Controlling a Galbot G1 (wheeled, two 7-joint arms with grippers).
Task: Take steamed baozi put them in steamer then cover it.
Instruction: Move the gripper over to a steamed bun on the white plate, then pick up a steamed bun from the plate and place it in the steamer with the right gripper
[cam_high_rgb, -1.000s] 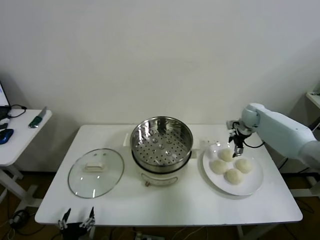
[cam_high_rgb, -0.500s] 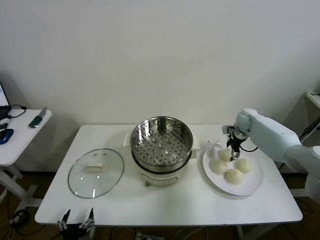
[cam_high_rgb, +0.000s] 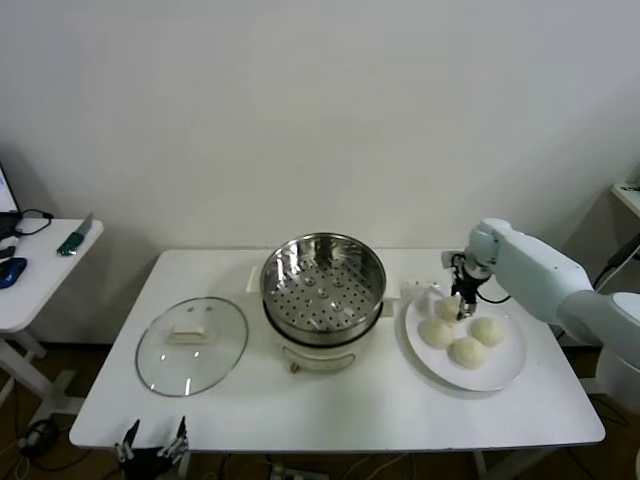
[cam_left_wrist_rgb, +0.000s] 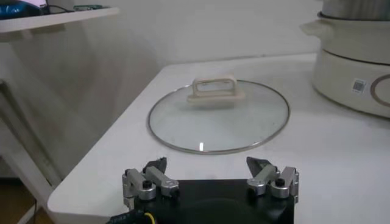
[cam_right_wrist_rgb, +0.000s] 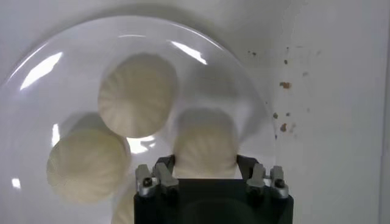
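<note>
Four cream-white baozi lie on a white plate (cam_high_rgb: 503, 374) at the table's right. My right gripper (cam_high_rgb: 461, 313) is down on the plate, its fingers closed against the sides of the far-left baozi (cam_high_rgb: 449, 308). In the right wrist view this baozi (cam_right_wrist_rgb: 206, 145) fills the gap between the right gripper's (cam_right_wrist_rgb: 204, 162) fingers and rests on the plate. The other baozi (cam_high_rgb: 487, 330) (cam_high_rgb: 437, 333) (cam_high_rgb: 467, 352) lie beside it. The steel steamer (cam_high_rgb: 322, 290) stands empty mid-table. The glass cover (cam_high_rgb: 192, 345) lies flat at the left. My left gripper (cam_high_rgb: 152, 440) is open, parked at the front left.
A side table (cam_high_rgb: 40, 275) with small items stands at the far left. In the left wrist view the cover (cam_left_wrist_rgb: 219, 115) lies ahead of the left gripper (cam_left_wrist_rgb: 207, 167), with the pot base (cam_left_wrist_rgb: 356, 73) beyond. Brown specks (cam_right_wrist_rgb: 283, 85) mark the table past the plate.
My right gripper has moved left and down onto the plate, onto the far-left baozi. The left arm, steamer and cover have not moved.
</note>
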